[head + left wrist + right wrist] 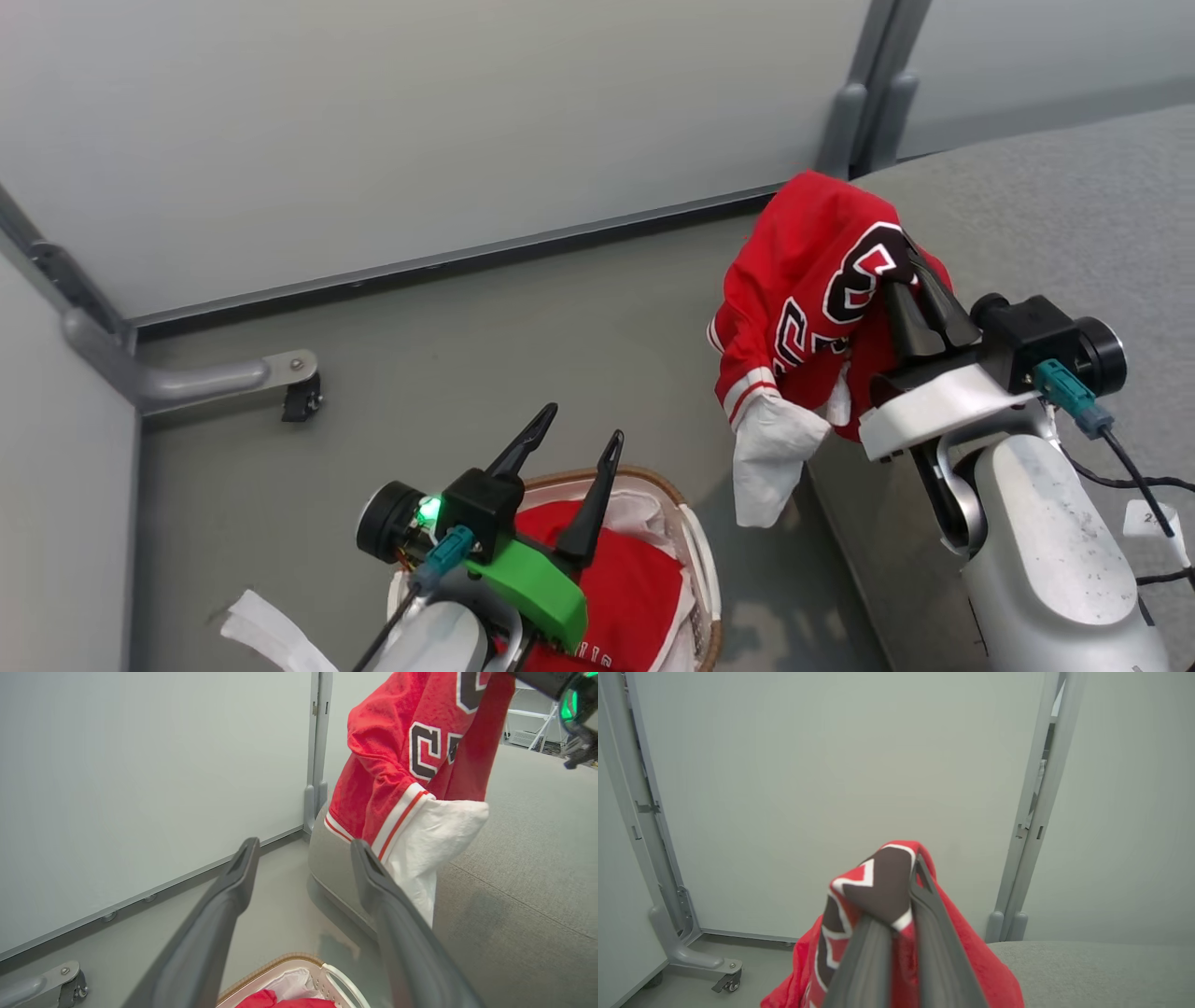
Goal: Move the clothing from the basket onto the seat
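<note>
Red numbered jersey (794, 280): pinched in right gripper's (910, 271) closed fingers, hanging at the grey seat's (1046, 215) edge.
Left gripper (583, 422): fingers spread, empty, above the basket (658, 483).
Basket: on the floor (467, 327), second red garment (635, 588) inside on white liner (646, 513).

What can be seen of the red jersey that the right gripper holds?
The red jersey is soft, fuzzy cloth with black numerals outlined in white, white trim with red stripes, and a white part hanging lowest. It hangs crumpled, pinched by the shut right gripper, at the edge of the grey seat. Whether it touches the seat is unclear.
</note>
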